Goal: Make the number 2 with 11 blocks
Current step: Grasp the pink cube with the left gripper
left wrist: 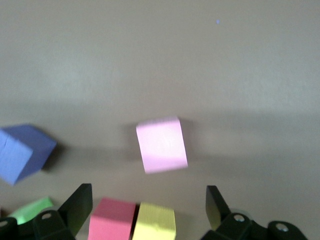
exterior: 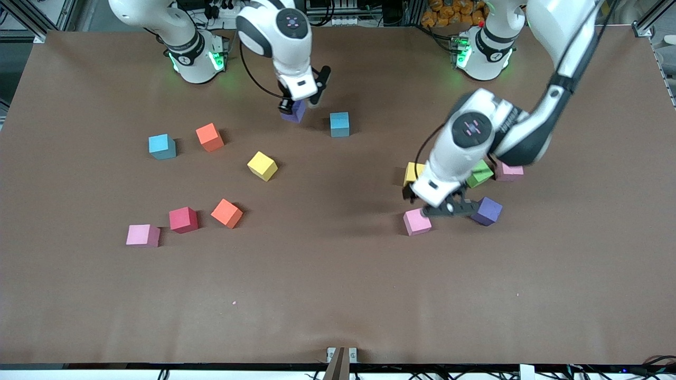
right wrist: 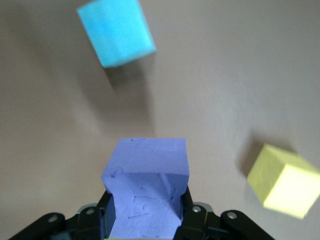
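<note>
My right gripper [exterior: 301, 105] squeezes a purple block [right wrist: 147, 185] so I can carry it to build the number 2. My left gripper [exterior: 446, 208] is wide open, still high up, moving toward a pink block [exterior: 417, 221]. Nothing is built yet. Scattered on the counter [exterior: 338, 295] I count three pink, two purple, two yellow, two blue, two orange, two red, one green.

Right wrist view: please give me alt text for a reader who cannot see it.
The right gripper is shut on a purple cube, held above the brown table. On the table lie a blue cube and a yellow cube, apart from each other.
</note>
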{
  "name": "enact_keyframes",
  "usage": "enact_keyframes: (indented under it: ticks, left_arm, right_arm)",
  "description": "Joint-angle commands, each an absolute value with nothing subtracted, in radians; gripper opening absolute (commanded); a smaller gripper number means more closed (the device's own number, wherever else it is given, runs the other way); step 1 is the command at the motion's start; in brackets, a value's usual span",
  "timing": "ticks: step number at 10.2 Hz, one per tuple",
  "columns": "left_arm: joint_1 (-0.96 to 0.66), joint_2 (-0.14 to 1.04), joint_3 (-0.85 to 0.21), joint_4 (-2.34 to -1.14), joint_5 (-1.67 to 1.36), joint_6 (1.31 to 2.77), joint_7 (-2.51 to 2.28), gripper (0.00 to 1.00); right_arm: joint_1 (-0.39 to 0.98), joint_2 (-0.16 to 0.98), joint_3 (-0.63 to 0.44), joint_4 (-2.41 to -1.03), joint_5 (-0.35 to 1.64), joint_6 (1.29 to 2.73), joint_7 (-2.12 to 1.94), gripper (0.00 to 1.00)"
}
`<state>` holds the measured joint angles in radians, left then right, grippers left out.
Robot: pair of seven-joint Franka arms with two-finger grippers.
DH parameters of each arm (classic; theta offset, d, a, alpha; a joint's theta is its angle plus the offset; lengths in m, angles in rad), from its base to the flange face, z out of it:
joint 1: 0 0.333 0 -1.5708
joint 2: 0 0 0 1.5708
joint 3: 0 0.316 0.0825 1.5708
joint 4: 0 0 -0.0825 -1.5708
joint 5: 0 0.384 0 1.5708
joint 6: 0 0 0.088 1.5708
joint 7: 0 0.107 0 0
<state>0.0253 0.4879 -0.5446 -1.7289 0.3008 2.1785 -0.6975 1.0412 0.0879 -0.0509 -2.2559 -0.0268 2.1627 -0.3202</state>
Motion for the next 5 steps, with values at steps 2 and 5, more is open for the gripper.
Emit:
enact_keyframes:
  ticks: [2,5]
  left_arm:
    - [0.006,0.661,-0.519,-1.577,0.331,2.154,-0.675,1.00]
    - [0.006,0.718,-0.518,-1.569,0.328,2.155,-0.692,1.00]
  right_arm:
    - [1.133,0.276,-0.058,-2.103,-0.112,2.148,-0.371,0.23]
    - [1.132,0.311,-0.058,-2.086,-0.123,2.160,-0.416,0.23]
